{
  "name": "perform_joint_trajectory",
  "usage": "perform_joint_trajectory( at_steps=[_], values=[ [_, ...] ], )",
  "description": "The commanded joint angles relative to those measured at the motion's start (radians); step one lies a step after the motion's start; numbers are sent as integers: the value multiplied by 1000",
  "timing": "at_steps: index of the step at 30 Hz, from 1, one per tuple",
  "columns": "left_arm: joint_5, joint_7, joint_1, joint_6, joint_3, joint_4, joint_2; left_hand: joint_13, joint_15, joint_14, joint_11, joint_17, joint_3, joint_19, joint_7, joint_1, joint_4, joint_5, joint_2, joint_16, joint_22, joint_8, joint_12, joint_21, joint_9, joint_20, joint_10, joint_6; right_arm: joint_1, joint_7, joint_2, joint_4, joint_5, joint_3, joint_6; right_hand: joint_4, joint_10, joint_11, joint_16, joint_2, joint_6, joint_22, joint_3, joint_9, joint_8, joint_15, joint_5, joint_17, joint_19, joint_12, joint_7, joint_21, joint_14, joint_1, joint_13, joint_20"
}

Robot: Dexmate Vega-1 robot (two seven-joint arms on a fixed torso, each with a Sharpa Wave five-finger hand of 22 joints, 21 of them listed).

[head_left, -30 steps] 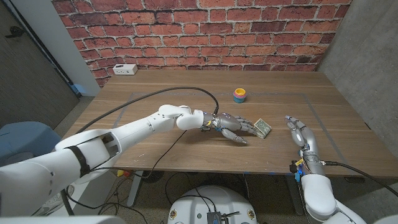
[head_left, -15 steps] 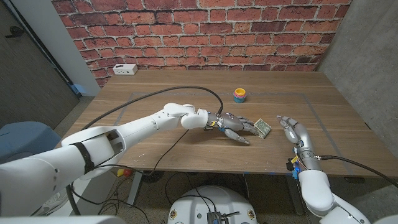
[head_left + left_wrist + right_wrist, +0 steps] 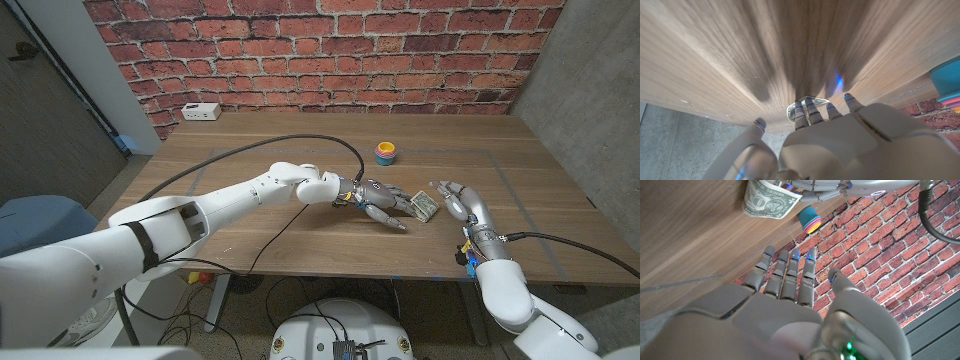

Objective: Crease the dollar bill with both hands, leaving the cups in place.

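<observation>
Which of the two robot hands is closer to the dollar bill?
The left hand: its fingers reach right up to the dollar bill. The right hand hangs open beside it, with bare table between.

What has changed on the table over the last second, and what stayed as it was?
The right hand moved left across the table toward the dollar bill, fingers apart, holding nothing. The left hand crept slightly toward the bill and is beside it; whether it touches is unclear. The bill and the stacked cups stayed put.
</observation>
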Motion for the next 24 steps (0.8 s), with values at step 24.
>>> perform_joint_trajectory(
  at_steps=[24],
  values=[
    [-4, -44, 7, 46, 18, -51, 11, -2, -15, 8, -3, 0, -18, -130, 19, -4, 8, 8, 19, 0, 4, 8, -10, -3, 8, -6, 21, 84, 57, 4, -127, -107, -182, -109, -303, 39, 225, 43, 115, -4, 201, 14, 3, 10, 4, -16, -6, 43, 183, 43, 39, 67, 262, -28, 7, 4]
  ],
)
